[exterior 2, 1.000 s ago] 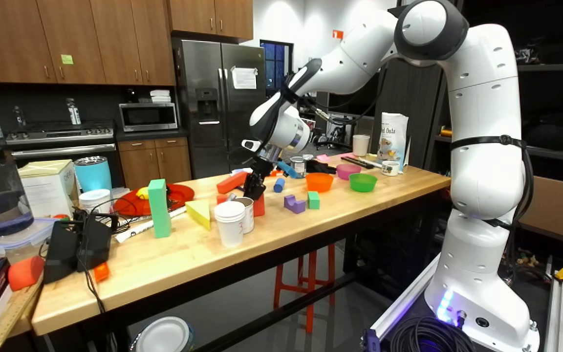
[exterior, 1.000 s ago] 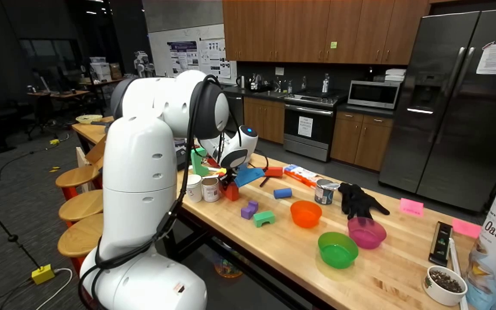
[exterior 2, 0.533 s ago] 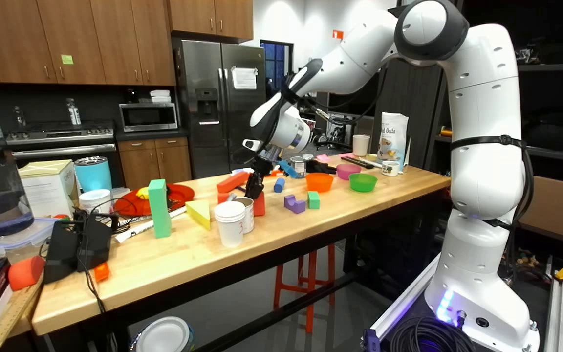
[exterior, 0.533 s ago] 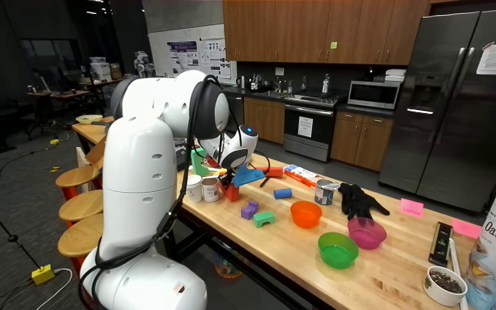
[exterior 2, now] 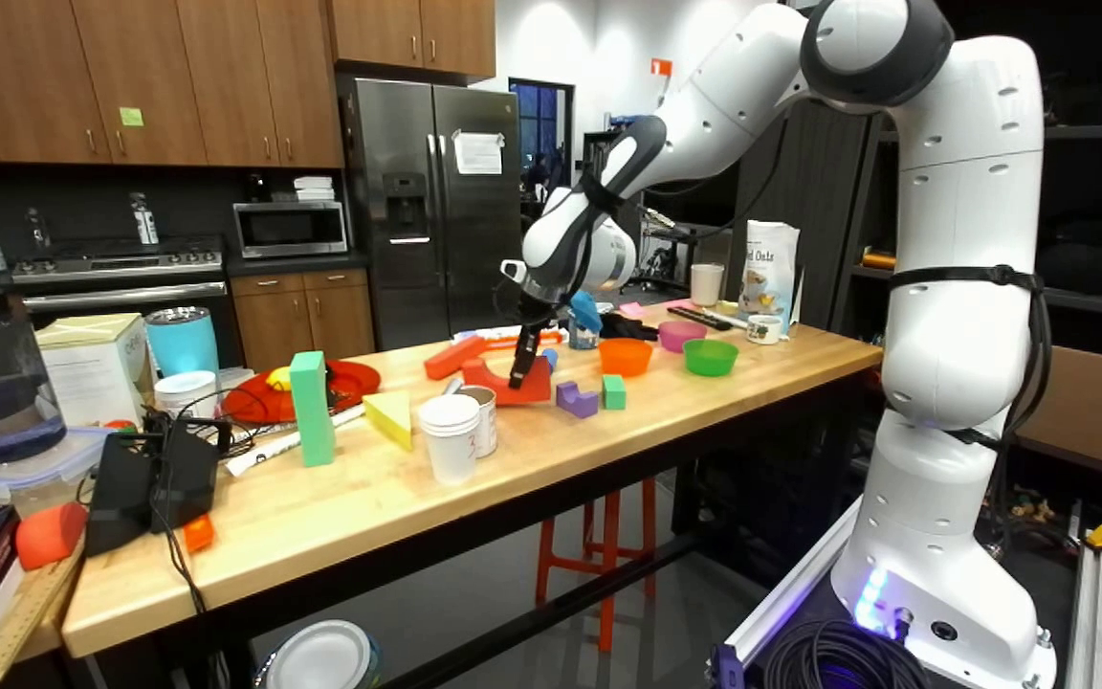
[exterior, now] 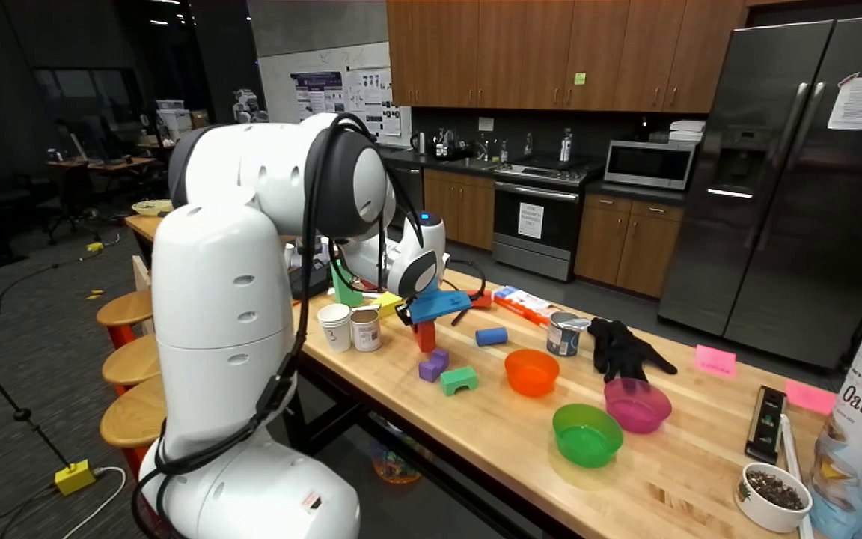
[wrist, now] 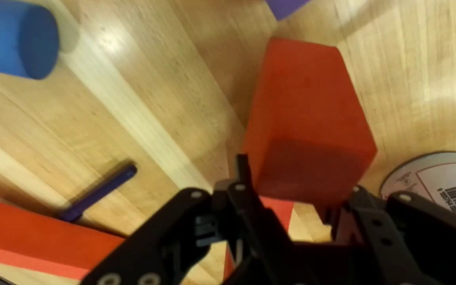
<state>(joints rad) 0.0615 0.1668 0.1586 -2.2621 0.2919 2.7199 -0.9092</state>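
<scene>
A red arch-shaped block (exterior 2: 530,383) is between the fingers of my gripper (wrist: 299,178), which is shut on it. In the wrist view the block (wrist: 307,103) points away from the fingers, a finger on each side. The fingers (exterior 2: 518,368) come down on the arch in an exterior view; a blue part (exterior: 438,305) on the wrist hides much of them elsewhere. I cannot tell if the block's underside clears the table. Close by are a purple block (exterior: 433,365), a green arch block (exterior: 459,380), a blue cylinder (exterior: 491,336) and an opened can (exterior: 366,331).
A white lidded tub (exterior 2: 451,440) stands beside the opened can. Another red block (wrist: 34,233) and a dark pen (wrist: 97,194) lie near. Orange (exterior: 532,372), green (exterior: 587,436) and pink (exterior: 637,405) bowls, a metal can (exterior: 564,335) and a black glove (exterior: 625,350) are farther along.
Over the last half second the arm and the red block have moved together, away from the opened can and toward the purple block. More of the arch now shows beside the can.
</scene>
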